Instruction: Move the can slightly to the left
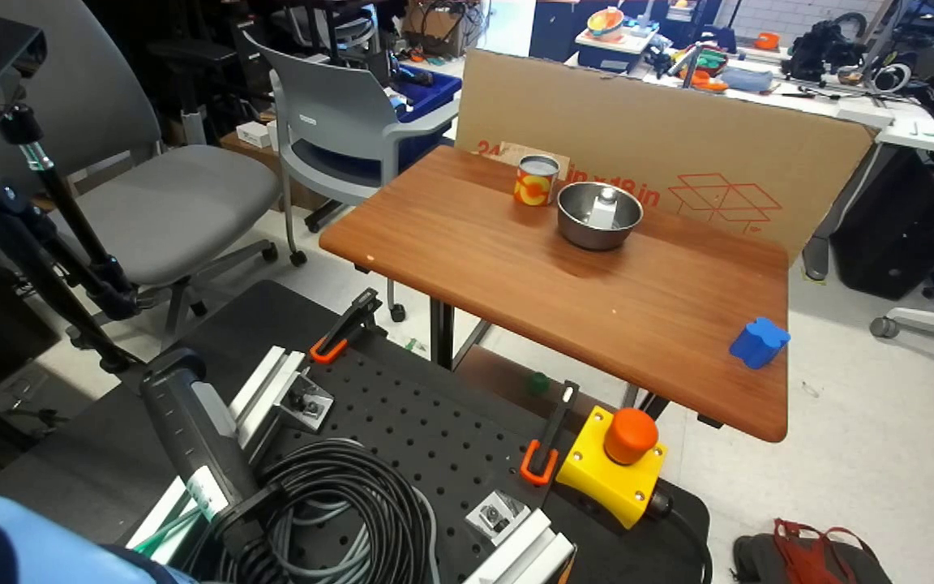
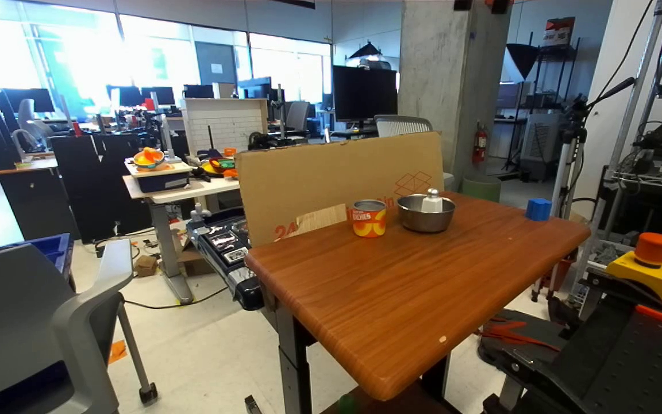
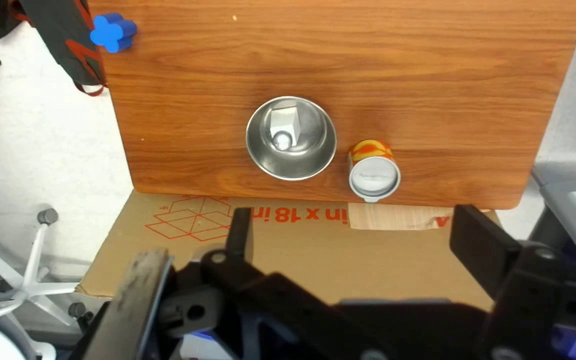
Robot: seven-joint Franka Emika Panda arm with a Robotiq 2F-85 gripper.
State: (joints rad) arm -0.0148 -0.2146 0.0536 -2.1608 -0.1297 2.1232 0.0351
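The can (image 1: 534,185) is a short orange and yellow cylinder with a pale metal rim. It stands upright near the back edge of the wooden table, beside the steel bowl. It also shows in an exterior view (image 2: 369,223) and in the wrist view (image 3: 374,172), where its silver top faces me. My gripper (image 3: 355,227) shows only in the wrist view. Its two black fingers are wide apart with nothing between them. It is apart from the can, which shows beyond the fingertips in the picture. The exterior views do not show the gripper.
A steel bowl (image 3: 291,167) stands close beside the can and holds a white block with a shiny knob (image 3: 285,125). A blue flower-shaped block (image 3: 112,32) sits near a table edge (image 2: 331,276). An upright cardboard sheet (image 1: 637,122) runs along the back edge.
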